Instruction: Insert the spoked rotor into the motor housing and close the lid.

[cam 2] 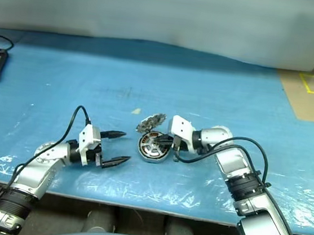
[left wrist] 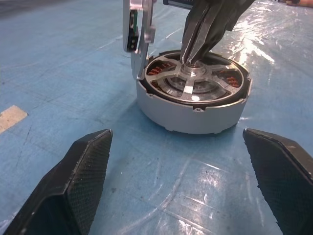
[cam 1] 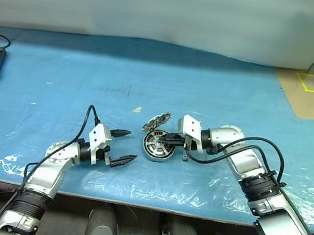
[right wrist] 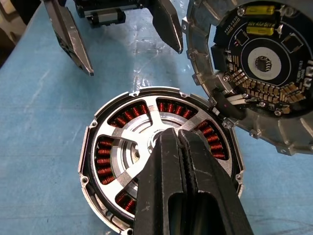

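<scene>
Now spoked rotor [right wrist: 146, 147] seated inside motor housing [left wrist: 190, 115] on blue worktop [cam 1: 65, 78]. Right end effector [right wrist: 178, 139] clenched at rotor hub. Lid [right wrist: 259, 63] tilted open at housing's far rim. Left end effector [cam 1: 124, 146] released, just left of housing.

My arms are shiny silver tubes with black rings, black cables looping behind each wrist, white blocks behind my left gripper [cam 1: 123, 146] and right gripper [cam 1: 168, 136], pointy black fingers [left wrist: 78, 181] with bumpy pads

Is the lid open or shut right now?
Open. The lid stands tilted up beside the housing, its circuit side showing, with the rotor uncovered.
</scene>
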You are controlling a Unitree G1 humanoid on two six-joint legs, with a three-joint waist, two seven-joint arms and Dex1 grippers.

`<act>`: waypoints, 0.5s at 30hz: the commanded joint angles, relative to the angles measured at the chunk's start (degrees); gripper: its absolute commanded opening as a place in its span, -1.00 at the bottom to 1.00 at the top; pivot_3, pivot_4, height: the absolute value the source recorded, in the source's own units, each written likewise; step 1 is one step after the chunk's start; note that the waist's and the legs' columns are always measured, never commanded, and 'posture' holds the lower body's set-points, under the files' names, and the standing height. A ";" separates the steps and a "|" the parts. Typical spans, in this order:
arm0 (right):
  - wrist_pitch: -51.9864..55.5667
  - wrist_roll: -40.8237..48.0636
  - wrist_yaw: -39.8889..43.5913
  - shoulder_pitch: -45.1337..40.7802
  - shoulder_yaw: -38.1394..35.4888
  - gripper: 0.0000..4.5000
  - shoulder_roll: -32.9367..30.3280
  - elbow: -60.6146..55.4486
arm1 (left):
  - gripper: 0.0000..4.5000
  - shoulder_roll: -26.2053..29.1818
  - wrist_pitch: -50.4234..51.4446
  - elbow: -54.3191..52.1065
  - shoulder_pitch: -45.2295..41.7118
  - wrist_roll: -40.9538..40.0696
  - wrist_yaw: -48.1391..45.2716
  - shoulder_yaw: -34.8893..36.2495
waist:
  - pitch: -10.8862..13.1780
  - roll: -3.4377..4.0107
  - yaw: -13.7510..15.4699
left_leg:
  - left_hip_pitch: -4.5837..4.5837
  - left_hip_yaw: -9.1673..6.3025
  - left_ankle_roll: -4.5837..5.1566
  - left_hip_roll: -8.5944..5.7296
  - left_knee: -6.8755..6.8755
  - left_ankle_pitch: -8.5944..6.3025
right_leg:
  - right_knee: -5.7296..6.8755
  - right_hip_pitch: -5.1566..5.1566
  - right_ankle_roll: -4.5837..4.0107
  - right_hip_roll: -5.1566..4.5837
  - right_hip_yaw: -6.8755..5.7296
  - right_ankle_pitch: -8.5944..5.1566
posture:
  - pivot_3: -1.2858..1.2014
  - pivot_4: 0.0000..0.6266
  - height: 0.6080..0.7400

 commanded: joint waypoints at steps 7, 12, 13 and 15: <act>-6.99 -11.85 -4.49 2.27 6.51 -0.99 -1.93 10.27 | 1.00 0.41 -0.55 -0.59 -0.61 -0.41 -0.46 0.76 | -0.68 -0.40 -0.01 | 0.35 -0.01 0.02 -0.02 -0.07 -0.02 | -0.08 0.30 0.41 -0.05 0.02 -0.24 | 0.03 -0.52 1.00; -7.30 -6.28 -1.92 2.79 3.99 -0.99 -1.01 7.60 | 1.00 0.34 -0.71 -0.65 -0.26 -0.32 -0.44 0.68 | -0.71 -0.42 0.00 | 0.34 -0.02 0.03 -0.04 -0.20 -0.03 | -0.26 0.25 0.42 -0.07 0.02 -0.25 | 0.03 -0.52 1.00; -7.06 -4.60 -0.90 2.83 3.28 -0.99 -0.86 6.57 | 1.00 0.32 -0.72 -0.64 -0.25 -0.31 -0.42 0.66 | -0.71 -0.42 0.00 | 0.29 -0.02 0.03 -0.04 -0.24 -0.03 | -0.31 0.21 0.42 -0.08 0.01 -0.25 | 0.03 -0.52 1.00; -6.46 -2.01 0.51 2.96 2.12 -0.99 -0.57 4.63 | 1.00 0.35 -0.81 -0.56 -0.19 -0.32 -0.51 0.66 | -0.71 -0.42 0.05 | 0.16 -0.02 0.03 -0.05 -0.24 -0.03 | -0.31 0.11 0.42 -0.08 0.01 -0.24 | 0.03 -0.52 1.00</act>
